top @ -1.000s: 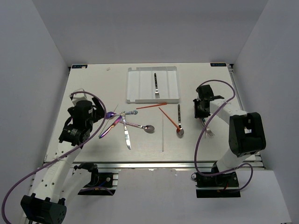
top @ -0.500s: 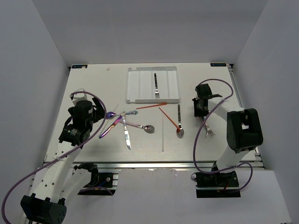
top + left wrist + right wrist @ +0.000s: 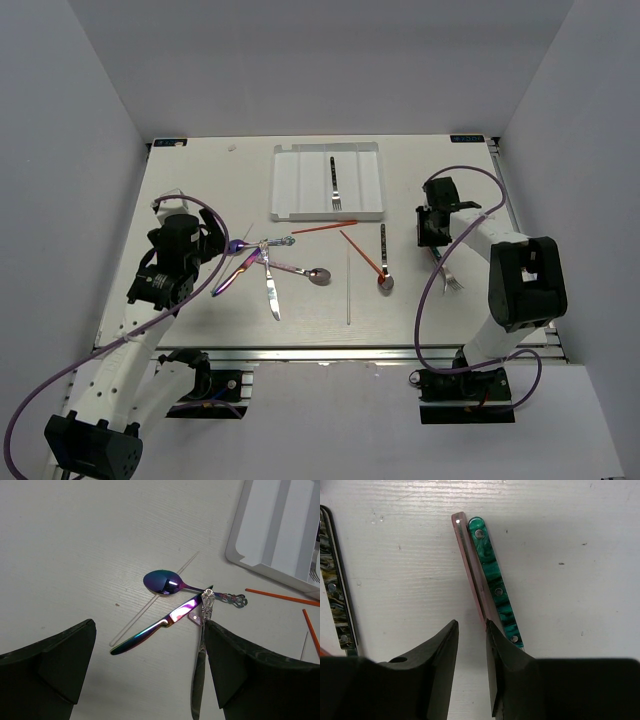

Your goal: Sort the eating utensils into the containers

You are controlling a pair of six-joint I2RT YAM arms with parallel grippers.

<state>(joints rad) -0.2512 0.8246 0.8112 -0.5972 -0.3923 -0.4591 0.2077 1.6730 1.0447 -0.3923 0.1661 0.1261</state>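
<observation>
Right gripper (image 3: 471, 630) is down at the table, off the tray's (image 3: 300, 185) near right corner. Its jaws are narrow with bare table showing between them, nothing held. Just ahead of the fingers lie a green-handled utensil (image 3: 495, 585) and a pink one (image 3: 467, 555), side by side and touching. The pink one's near end runs in at the right finger's inner edge; I can't tell if they touch. Both look stiff, light, slick and flat on the table, so expect sliding. Pinch across the handle's narrow width, near mid-length, and take one, not both. Left gripper (image 3: 148, 645) hangs wide open over the purple knife (image 3: 160, 625) and spoon (image 3: 162, 581), left of the tray.
</observation>
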